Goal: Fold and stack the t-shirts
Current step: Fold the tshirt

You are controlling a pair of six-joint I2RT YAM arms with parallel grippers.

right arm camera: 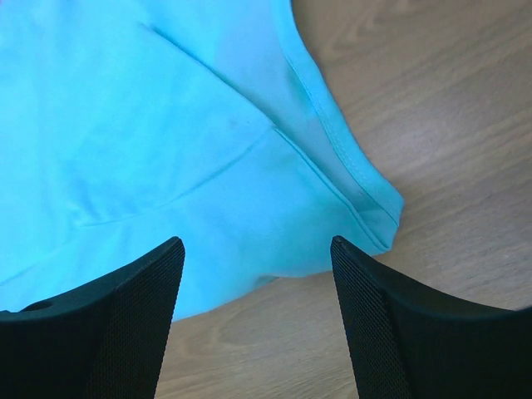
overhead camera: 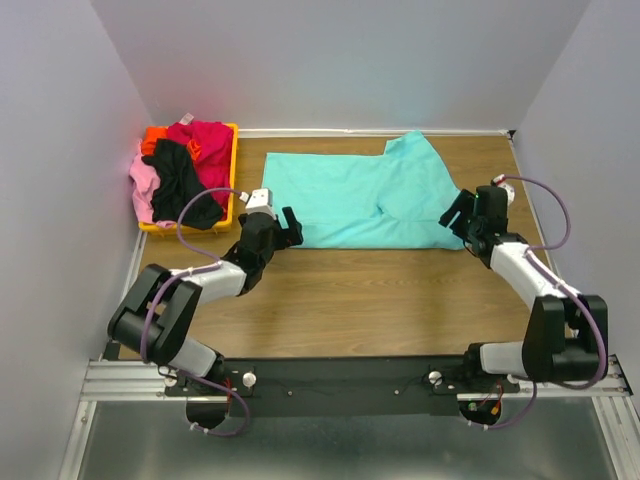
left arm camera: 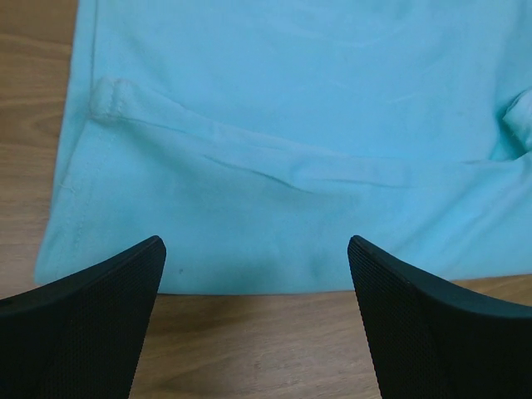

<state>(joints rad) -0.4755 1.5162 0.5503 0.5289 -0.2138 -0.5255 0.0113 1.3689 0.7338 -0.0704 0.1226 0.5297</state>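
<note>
While hovering with both jaws wide and empty, drop squarely onto the near corners of the turquoise t-shirt (overhead camera: 350, 200), pinching all layers, lifting evenly.

Turquoise t-shirt (overhead camera: 350, 200) flat, partly folded, centre, 4 other t-shirts (overhead camera: 185, 170), red, black, pink, orange, heaped far left

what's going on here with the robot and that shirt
Two robot arms are working on a turquoise t-shirt laid out on the table. The left fingers and right fingers stand open at its near corners, gripping nothing yet. The other shirts sit heaped in the yellow bin.
</note>
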